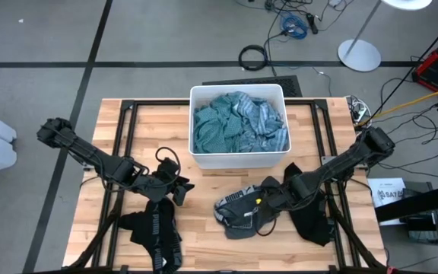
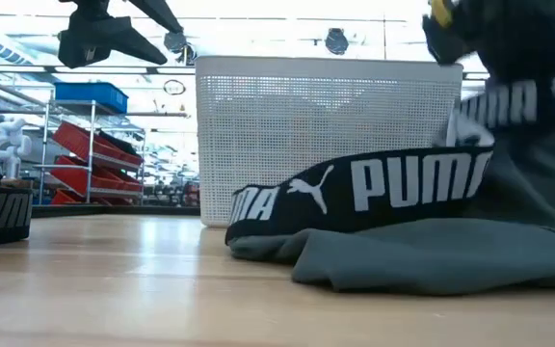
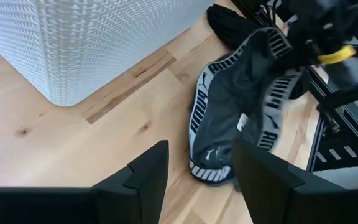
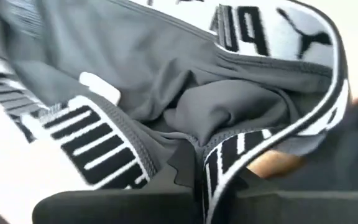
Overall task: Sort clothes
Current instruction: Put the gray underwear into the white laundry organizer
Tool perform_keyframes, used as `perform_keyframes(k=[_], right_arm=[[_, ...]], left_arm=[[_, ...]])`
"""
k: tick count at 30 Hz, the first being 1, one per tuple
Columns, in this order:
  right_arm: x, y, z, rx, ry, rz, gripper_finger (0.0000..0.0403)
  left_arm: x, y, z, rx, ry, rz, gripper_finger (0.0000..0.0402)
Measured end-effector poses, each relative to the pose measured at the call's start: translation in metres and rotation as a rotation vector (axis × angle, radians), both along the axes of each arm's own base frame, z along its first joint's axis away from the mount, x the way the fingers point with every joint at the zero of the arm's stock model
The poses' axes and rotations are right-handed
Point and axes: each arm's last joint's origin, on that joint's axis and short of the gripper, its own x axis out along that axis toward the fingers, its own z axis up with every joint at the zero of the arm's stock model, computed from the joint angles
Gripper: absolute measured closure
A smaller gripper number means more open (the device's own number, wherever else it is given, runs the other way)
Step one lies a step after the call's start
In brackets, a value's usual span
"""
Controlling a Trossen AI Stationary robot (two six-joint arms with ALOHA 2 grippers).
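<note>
The wooden table (image 1: pixel 226 247) carried, toward its far edge, a white bin (image 1: pixel 238 94) filled with teal-green and light-blue clothes (image 1: pixel 238 125). Nearer the front, three dark garments lay directly on the wood: a black garment with white lettering (image 1: pixel 157 234) at front left, a black garment (image 1: pixel 310 221) at front right, and between them the grey briefs (image 1: pixel 240 211), whose black-and-white lettered waistband (image 2: pixel 393 185) the low view showed partly raised off the surface.

The right gripper (image 1: pixel 268 198) stood at the right edge of the grey briefs; its wrist view showed the fingers closed on a fold of fabric at the waistband. The left gripper (image 1: pixel 175 185) hovered above the table just in front of the bin, jaws partly apart and holding nothing, its fingers (image 3: pixel 143 174) pointed toward the briefs.

Handling, as judged: the briefs appeared light, limp and prone to draping and trailing when lifted, with no fragility. The elastic waistband, thicker and firmer than the body cloth, seemed the securest place to pinch; a grip on thin cloth alone could slip.
</note>
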Motion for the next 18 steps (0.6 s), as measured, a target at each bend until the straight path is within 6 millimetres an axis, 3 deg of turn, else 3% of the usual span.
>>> perform_keyframes(k=[6,18], right_arm=[[0.024,0.002,0.018,0.063,-0.135,-0.01,0.0398],[0.092,0.011,-0.012,0.2,-0.269,0.07,0.0399]], left_arm=[[0.0,0.0,0.0,0.002,0.0,-0.001,0.0217],[0.0,0.0,0.0,0.013,0.003,-0.014,0.0217]])
